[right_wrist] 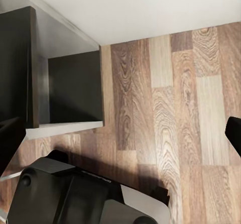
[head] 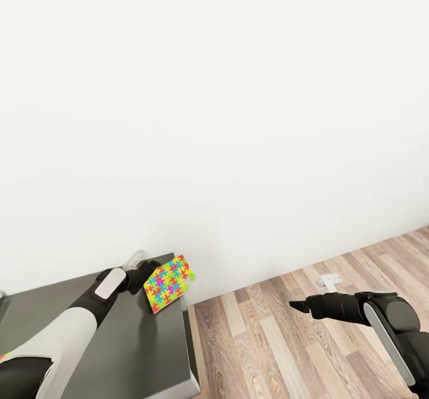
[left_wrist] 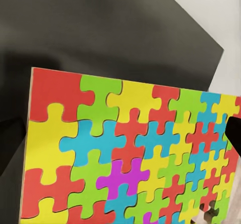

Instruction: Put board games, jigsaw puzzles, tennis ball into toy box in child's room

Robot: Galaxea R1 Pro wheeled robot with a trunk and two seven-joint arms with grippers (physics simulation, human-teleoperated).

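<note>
The left gripper [head: 145,272] is open beside a jigsaw puzzle [head: 169,283] at the far corner of the dark grey table [head: 143,351], near the white wall [head: 238,118]. The right gripper [head: 296,305] hangs over the wood floor [head: 286,339]; I cannot tell how its jaws stand.

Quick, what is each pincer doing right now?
Left pincer: open beside the jigsaw puzzle, not holding it.
Right pincer: holding nothing; open or closed cannot be told.

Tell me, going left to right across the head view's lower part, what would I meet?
Left arm → left gripper → jigsaw puzzle at the far corner of the dark grey table → wood-plank floor → right gripper → right arm.
</note>
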